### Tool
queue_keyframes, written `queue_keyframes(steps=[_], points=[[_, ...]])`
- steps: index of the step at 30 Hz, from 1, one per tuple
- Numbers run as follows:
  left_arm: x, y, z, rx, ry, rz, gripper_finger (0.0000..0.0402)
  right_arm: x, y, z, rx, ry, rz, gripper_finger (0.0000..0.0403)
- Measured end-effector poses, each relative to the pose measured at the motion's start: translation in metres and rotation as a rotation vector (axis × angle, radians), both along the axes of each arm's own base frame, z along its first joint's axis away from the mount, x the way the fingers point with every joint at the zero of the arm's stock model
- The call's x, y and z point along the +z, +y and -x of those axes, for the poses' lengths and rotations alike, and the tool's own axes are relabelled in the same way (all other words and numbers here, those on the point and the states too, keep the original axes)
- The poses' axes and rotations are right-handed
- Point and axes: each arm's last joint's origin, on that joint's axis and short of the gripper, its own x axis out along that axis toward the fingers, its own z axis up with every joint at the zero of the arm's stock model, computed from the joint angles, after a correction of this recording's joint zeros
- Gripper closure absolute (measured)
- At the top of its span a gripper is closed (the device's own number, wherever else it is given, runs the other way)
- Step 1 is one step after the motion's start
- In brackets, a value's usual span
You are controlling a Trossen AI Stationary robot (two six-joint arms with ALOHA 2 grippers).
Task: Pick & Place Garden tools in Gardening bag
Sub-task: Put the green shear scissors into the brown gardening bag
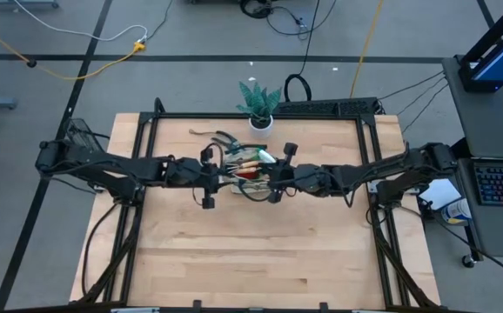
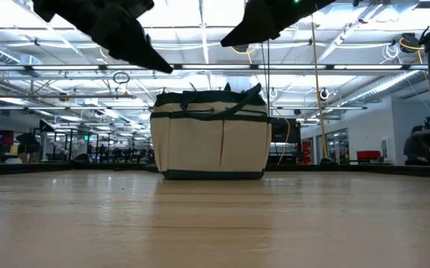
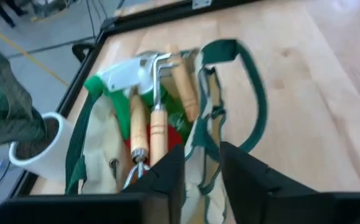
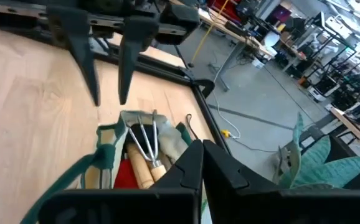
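Note:
The beige gardening bag (image 1: 247, 169) with dark green trim stands upright on its base at the table's middle; it also shows in the low view (image 2: 211, 134). In it are the green spray bottle with a white head (image 3: 127, 78), three wooden-handled tools (image 3: 150, 127) and something red (image 3: 179, 134). Rake tines (image 4: 144, 140) stick up from it. Dark pruning shears (image 1: 221, 136) lie on the table behind the bag. My left gripper (image 3: 202, 171) is open above the bag's left rim. My right gripper (image 4: 203, 165) is shut and empty above the bag's right rim.
A white pot with a green plant (image 1: 260, 122) stands just behind the bag at the table's far edge, close to the shears. Bare wooden tabletop (image 1: 251, 252) lies in front of the bag and to both sides. Both arms meet over the bag.

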Motion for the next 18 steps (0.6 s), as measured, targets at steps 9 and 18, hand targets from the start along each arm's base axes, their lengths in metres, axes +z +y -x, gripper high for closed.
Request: queue_keyframes(steps=[9, 18], points=[[0.026, -0.002, 0.03, 0.125, -0.049, -0.127, 0.023, -0.003, 0.0, 0.001, 0.0, 0.03, 0.004, 0.0359], [0.016, 0.042, 0.048, 0.353, 0.14, -0.166, 0.0227, -0.002, 0.0, 0.001, -0.001, 0.026, 0.003, 0.0269]])
